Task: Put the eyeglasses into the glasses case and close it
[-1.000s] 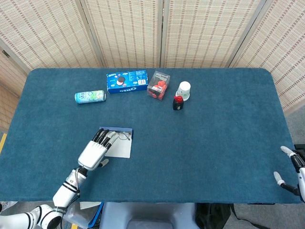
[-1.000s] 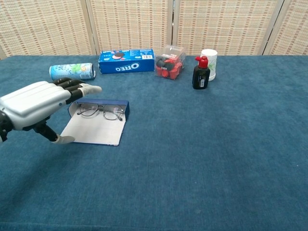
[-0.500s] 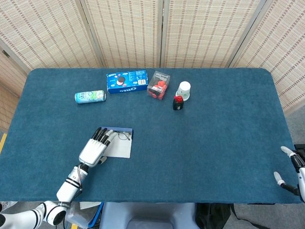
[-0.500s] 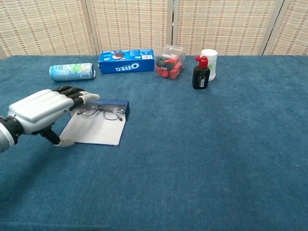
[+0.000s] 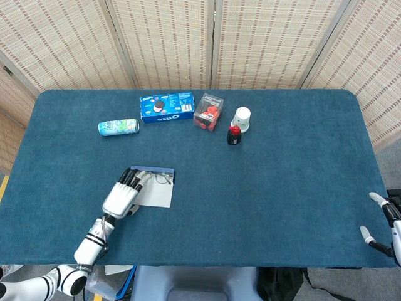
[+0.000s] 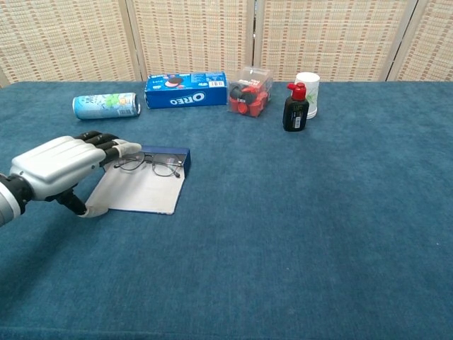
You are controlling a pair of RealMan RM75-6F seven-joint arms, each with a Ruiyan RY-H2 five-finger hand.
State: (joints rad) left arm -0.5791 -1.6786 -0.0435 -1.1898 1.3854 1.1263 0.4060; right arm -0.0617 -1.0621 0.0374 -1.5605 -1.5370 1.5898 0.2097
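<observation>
The glasses case (image 6: pixel 141 190) lies open and flat on the blue table, its white lid toward me and its dark blue tray at the far edge. The eyeglasses (image 6: pixel 150 165) rest in that tray, also visible in the head view (image 5: pixel 161 179). My left hand (image 6: pixel 62 166) hovers at the case's left side, fingers stretched toward the glasses and thumb down by the lid's left corner; it holds nothing. In the head view the left hand (image 5: pixel 123 196) covers the case's (image 5: pixel 156 195) left part. My right hand (image 5: pixel 383 221) sits off the table's right front corner, fingers apart and empty.
Along the far side stand a drink can (image 6: pixel 106 105) lying on its side, an Oreo box (image 6: pixel 186 89), a clear box of red items (image 6: pixel 249 91), a black bottle with a red cap (image 6: pixel 294 108) and a white cup (image 6: pixel 309 89).
My left hand has dropped lower and drawn back slightly toward the case's left edge. The glasses, the case and the right hand have not moved.
</observation>
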